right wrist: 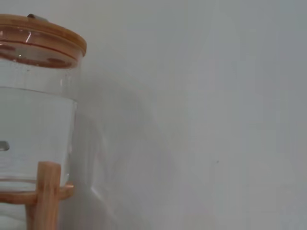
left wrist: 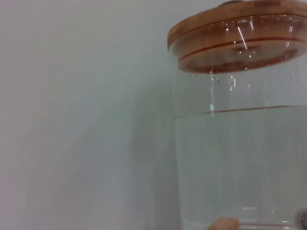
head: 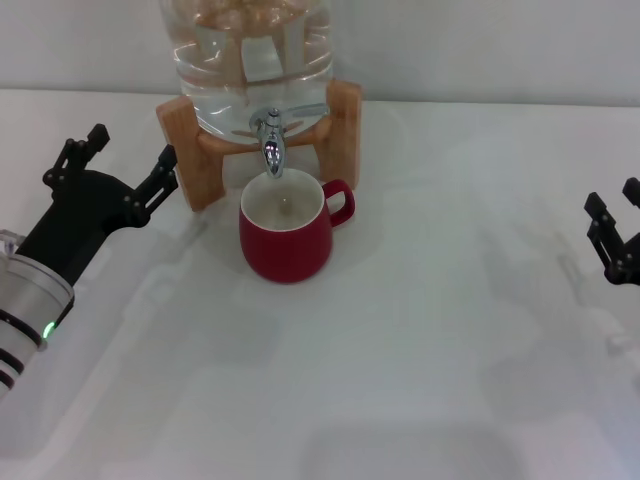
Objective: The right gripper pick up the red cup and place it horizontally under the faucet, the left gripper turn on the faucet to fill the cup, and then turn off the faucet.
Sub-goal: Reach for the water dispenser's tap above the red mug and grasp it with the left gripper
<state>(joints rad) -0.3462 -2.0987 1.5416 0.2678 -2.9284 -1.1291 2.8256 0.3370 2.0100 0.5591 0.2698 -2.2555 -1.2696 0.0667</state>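
Observation:
The red cup (head: 287, 234) stands upright on the white table, directly below the chrome faucet (head: 272, 140), its handle pointing right. The faucet is set in a clear water jug (head: 248, 50) on a wooden stand (head: 185, 150). My left gripper (head: 118, 160) hovers open to the left of the stand, prongs spread, holding nothing. At the far right edge, well away from the cup, my right gripper (head: 615, 215) is open and empty. The wrist views show only the jug (left wrist: 240, 134) with its wooden lid (right wrist: 43, 38), parts of the stand and the wall.
The white table (head: 420, 350) stretches in front of and beside the cup. A pale wall stands behind the jug.

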